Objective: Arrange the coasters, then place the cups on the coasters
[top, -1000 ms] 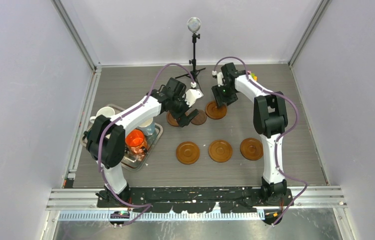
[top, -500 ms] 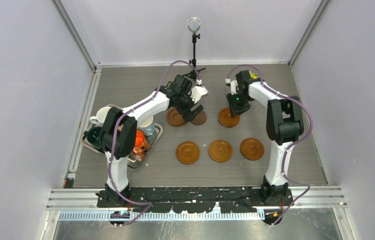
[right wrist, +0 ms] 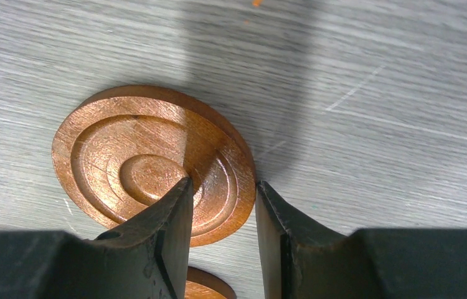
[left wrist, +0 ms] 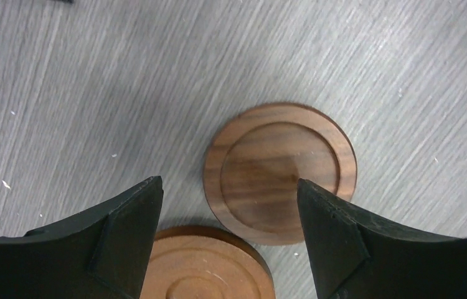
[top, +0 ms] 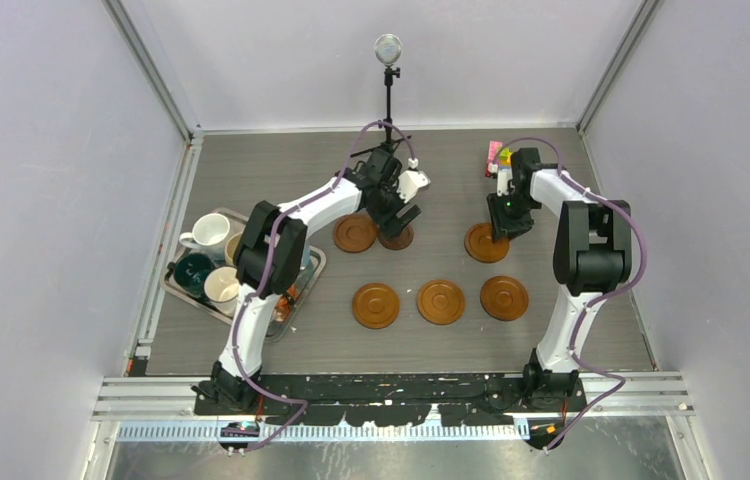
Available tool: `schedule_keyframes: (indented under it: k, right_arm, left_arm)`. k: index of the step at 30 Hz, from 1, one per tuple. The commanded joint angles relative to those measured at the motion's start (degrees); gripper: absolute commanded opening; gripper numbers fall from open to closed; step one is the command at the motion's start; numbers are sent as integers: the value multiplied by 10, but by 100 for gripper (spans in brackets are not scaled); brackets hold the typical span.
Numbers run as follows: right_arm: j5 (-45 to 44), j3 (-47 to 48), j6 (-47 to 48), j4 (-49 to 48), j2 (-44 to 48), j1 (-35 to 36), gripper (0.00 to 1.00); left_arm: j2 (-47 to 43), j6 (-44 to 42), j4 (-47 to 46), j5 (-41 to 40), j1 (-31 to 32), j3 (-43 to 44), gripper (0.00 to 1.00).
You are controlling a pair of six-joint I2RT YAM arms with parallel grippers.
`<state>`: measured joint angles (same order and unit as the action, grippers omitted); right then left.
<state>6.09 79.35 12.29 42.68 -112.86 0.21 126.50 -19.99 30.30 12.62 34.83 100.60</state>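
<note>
Three mid-brown coasters lie in a front row. Behind them, a fourth coaster lies next to the smaller dark coaster. My left gripper hovers open over the dark coaster, which shows between and ahead of its fingers. The mid-brown neighbour is at the near edge of that view. My right gripper is shut on the rim of another mid-brown coaster, seen at the right in the top view. The cups, among them white, dark green and beige, stand on the tray.
A silver tray sits at the left, partly under the left arm. A microphone stand rises at the back centre, just behind the left gripper. Small coloured items lie at the back right. Grey walls enclose the table.
The right gripper closed on its coaster's rim and carried it rightward and nearer. The left gripper moved right from the mid-brown coaster to above the dark one, its jaws narrowing slightly.
</note>
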Motion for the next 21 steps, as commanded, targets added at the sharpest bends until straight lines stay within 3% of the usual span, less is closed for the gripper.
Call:
schedule_keyframes:
  k: [1,12,21]
  right_arm:
    - [-46,-12,25,19,3,-23,40]
    - [-34,-7,17,34,13,-48,43]
    - [-37,13,9,35,3,-53,44]
  left_arm:
    - [21,6,3,1,1,47,80]
    - [49,26,53,65,-6,58,74]
    - [94,31,85,63,14,103,54]
